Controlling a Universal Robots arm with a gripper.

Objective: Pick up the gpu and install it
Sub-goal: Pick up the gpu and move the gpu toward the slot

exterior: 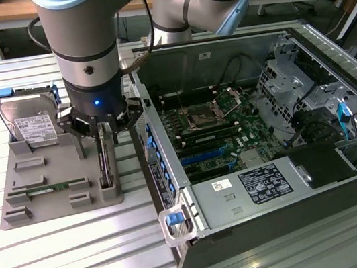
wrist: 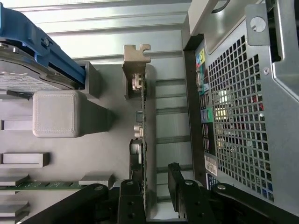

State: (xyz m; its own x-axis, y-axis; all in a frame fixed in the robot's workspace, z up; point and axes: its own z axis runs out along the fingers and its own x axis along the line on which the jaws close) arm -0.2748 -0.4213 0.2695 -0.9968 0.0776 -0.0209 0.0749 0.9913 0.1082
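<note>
One arm points straight down, its hand released, fingers straddling the upright gpu.

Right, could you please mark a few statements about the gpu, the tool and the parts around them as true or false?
1. The gpu stands on edge in the gray holder. True.
2. The tool is shut on the gpu. False: its jaws stand open, one on each side of the card.
3. The hard drive sits inside the computer case. False: it stands upright in the gray holder, outside the case.
4. The computer case is open, with its motherboard showing. True.
</note>
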